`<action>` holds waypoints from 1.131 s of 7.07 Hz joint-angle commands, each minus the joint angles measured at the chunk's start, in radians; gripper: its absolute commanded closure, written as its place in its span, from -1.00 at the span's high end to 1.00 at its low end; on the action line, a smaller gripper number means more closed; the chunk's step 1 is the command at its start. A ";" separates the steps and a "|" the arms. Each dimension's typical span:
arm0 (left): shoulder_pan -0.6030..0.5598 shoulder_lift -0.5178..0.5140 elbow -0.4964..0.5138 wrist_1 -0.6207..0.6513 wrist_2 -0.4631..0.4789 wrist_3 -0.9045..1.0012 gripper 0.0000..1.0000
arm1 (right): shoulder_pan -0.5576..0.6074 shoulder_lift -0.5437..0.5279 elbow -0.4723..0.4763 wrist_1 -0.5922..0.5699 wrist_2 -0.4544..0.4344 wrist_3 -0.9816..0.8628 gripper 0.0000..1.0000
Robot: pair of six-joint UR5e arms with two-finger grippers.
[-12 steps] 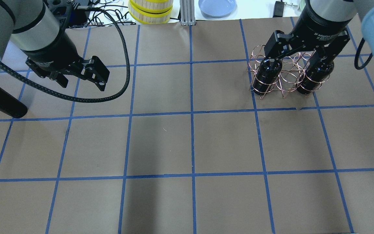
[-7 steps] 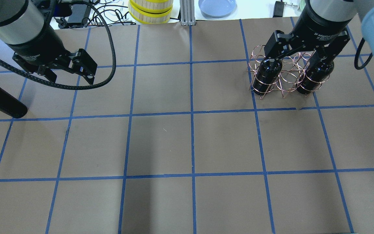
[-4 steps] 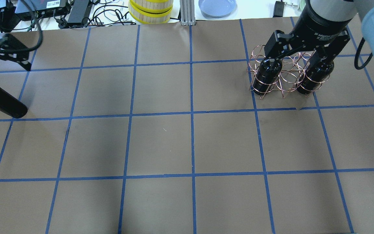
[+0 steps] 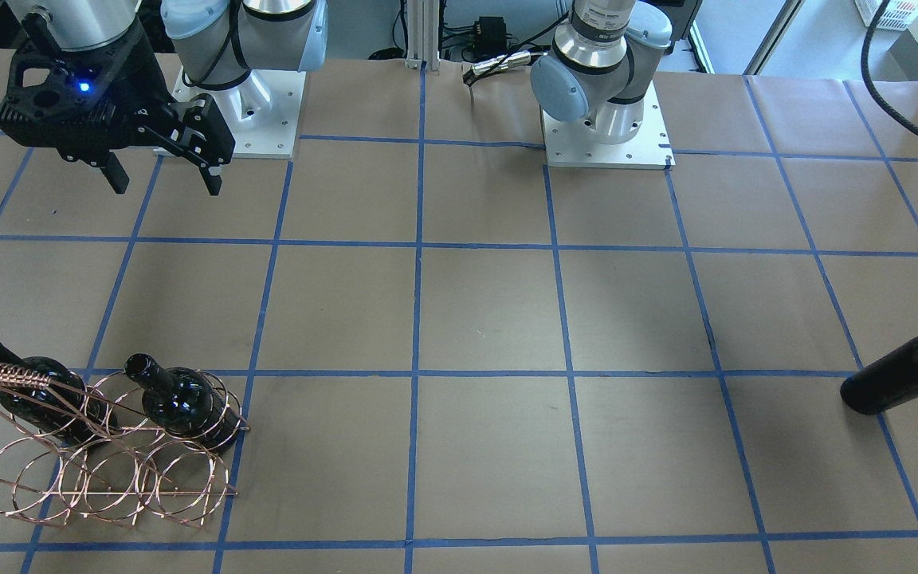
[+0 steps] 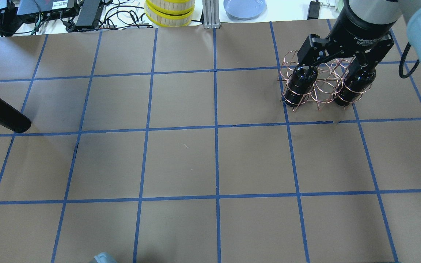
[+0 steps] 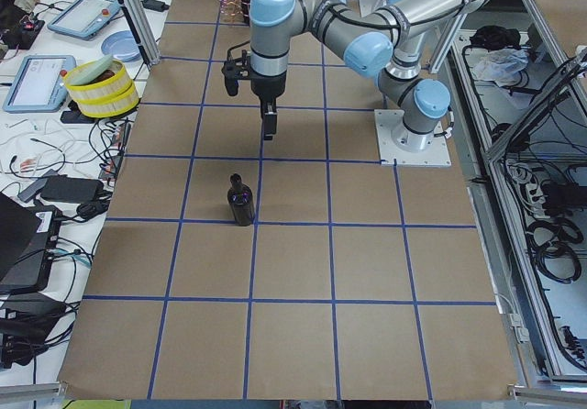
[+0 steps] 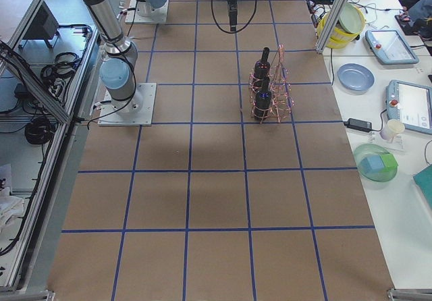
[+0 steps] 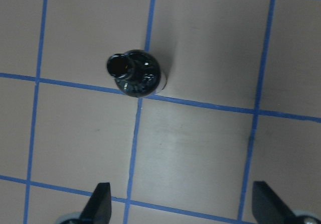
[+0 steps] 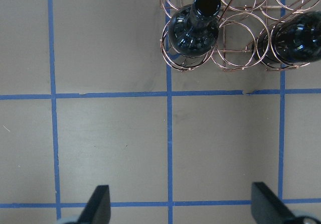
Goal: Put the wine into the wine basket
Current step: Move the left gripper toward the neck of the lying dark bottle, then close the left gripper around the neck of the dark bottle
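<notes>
One dark wine bottle (image 5: 2, 113) stands alone at the table's far left, also in the front view (image 4: 901, 375) and side view (image 6: 241, 200). My left gripper (image 8: 183, 209) is open and empty, high above the table and off to one side of this bottle (image 8: 135, 73). The copper wire wine basket (image 5: 322, 86) stands at the far right. Two bottles (image 4: 25, 391) (image 4: 184, 402) stand in the end rings of its row nearer the robot; the ring between them holds nothing. My right gripper (image 5: 333, 67) is open and empty, high above the table, on my side of the basket (image 9: 235, 53).
Brown paper with a blue tape grid covers the table. Beyond its far edge are a yellow-rimmed round stack (image 5: 169, 11), a blue plate (image 5: 244, 7) and cables (image 5: 49, 11). The arm bases (image 4: 602, 119) stand at the robot's side.
My left arm has moved left and out of the overhead view, with its gripper still open. The right arm, the basket and all three bottles have not moved.
</notes>
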 commanded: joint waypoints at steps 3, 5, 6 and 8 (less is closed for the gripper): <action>0.076 -0.176 0.046 0.214 -0.136 0.068 0.98 | 0.000 0.000 0.000 0.000 0.000 0.000 1.00; 0.082 -0.232 0.066 0.207 -0.187 0.067 0.98 | 0.000 0.000 0.000 0.000 0.000 0.000 1.00; 0.081 -0.246 0.065 0.202 -0.227 0.067 0.98 | 0.000 0.000 0.000 0.000 0.000 0.000 1.00; 0.079 -0.280 0.059 0.199 -0.264 0.067 0.98 | 0.000 0.000 0.000 0.000 0.000 0.000 1.00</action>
